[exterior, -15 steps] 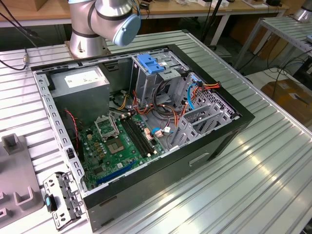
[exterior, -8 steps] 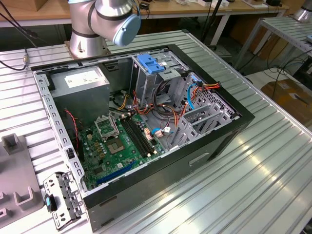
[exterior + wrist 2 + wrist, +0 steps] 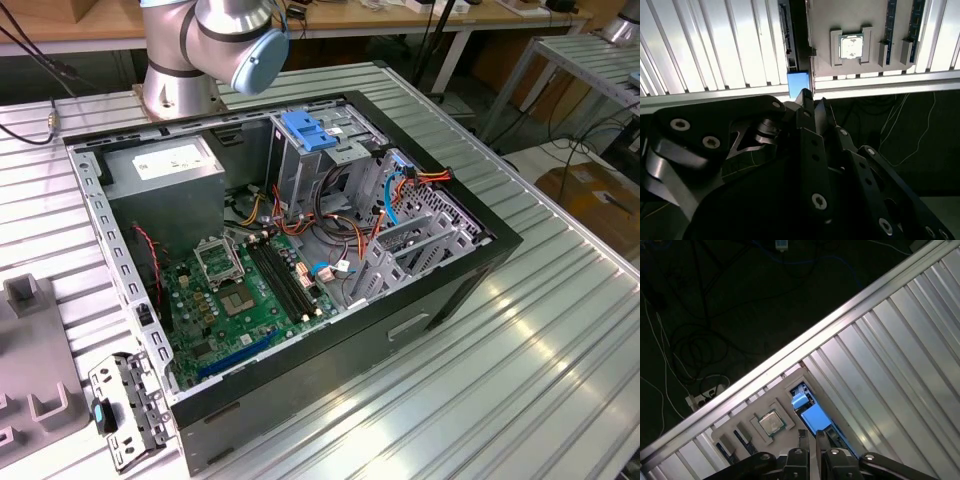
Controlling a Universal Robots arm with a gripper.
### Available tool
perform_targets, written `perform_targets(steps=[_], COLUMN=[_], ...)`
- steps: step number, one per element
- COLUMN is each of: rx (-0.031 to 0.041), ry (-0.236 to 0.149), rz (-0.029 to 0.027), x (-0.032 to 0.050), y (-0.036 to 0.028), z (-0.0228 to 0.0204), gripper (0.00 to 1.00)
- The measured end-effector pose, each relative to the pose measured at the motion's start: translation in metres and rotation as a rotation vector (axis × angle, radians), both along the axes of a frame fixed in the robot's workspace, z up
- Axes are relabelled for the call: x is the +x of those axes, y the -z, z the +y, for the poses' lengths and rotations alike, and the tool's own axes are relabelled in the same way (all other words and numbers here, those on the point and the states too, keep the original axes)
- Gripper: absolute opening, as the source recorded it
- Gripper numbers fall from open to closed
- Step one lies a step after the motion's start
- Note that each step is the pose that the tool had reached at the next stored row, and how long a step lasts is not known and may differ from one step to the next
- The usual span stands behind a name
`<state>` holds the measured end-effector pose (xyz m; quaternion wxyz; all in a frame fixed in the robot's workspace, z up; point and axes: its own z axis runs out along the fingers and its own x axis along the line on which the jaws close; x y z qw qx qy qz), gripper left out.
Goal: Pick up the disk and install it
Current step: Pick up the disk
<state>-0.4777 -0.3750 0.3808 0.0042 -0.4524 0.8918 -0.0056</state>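
Poising the claw [image 3: 812, 101] clenched, or very nearly so, and gripping nothing, in both wrist views. Judging the disk [image 3: 799, 80] as stiff, dense and fairly heavy for its bulk, smooth on its metal faces and unforgiving of knocks or a drop; judging its light blue bracket [image 3: 815, 420] as springier plastic, apt to flex. Favouring, on that reading, a firm, square hold across the two flat faces near the edge turned toward the claw, rather than on the bracket alone. Finding the disk just beyond the fingertips [image 3: 805, 100] and in line with them, touching or barely apart being impossible to tell. Standing on edge in a narrow slot of the grey holder tray [image 3: 821, 30], one blue end showing. Sharing that tray with a processor chip [image 3: 851, 46] and memory sticks [image 3: 890, 25], just beside the slot. Resting on the ribbed aluminium worktop [image 3: 715, 45], close to its edge, with dark floor [image 3: 715, 300] and cables [image 3: 695, 350] beyond. Showing, farther off in the exterior view, the open computer case [image 3: 400, 330] on the worktop, a grey drive cage [image 3: 300, 170] with a blue top inside it, and the arm [image 3: 215, 40] standing at the far side.
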Motion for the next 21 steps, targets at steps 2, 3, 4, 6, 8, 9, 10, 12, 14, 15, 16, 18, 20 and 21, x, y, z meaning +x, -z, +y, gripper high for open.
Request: perform_targets(steps=[2,3,4,6,8,9,10,12,14,15,16,18,20,21], rx=[0.0000,0.0000,0.0000,0.0000,0.0000,0.0000,0.0000,0.0000,0.0000,0.0000,-0.0001,-0.0001,-0.0001,-0.0001], ry=[0.000,0.000,0.000,0.000,0.000,0.000,0.000,0.000,0.000,-0.001,-0.005,-0.042,-0.082,-0.100], rz=[0.0000,0.0000,0.0000,0.0000,0.0000,0.0000,0.0000,-0.0001,0.0000,0.0000,0.0000,0.0000,0.0000,0.0000], x=[0.0000,0.0000,0.0000,0.0000,0.0000,0.0000,0.0000,0.0000,0.0000,0.0000,0.0000,0.0000,0.0000,-0.0001], y=[0.0000,0.0000,0.0000,0.0000,0.0000,0.0000,0.0000,0.0000,0.0000,0.0000,0.0000,0.0000,0.0002,0.0004], z=[0.0000,0.0000,0.0000,0.0000,0.0000,0.0000,0.0000,0.0000,0.0000,0.0000,0.0000,0.0000,0.0001,0.0000], gripper=[0.24,0.24,0.24,0.24,0.24,0.24,0.24,0.24,0.24,0.24,0.24,0.24,0.24,0.24])
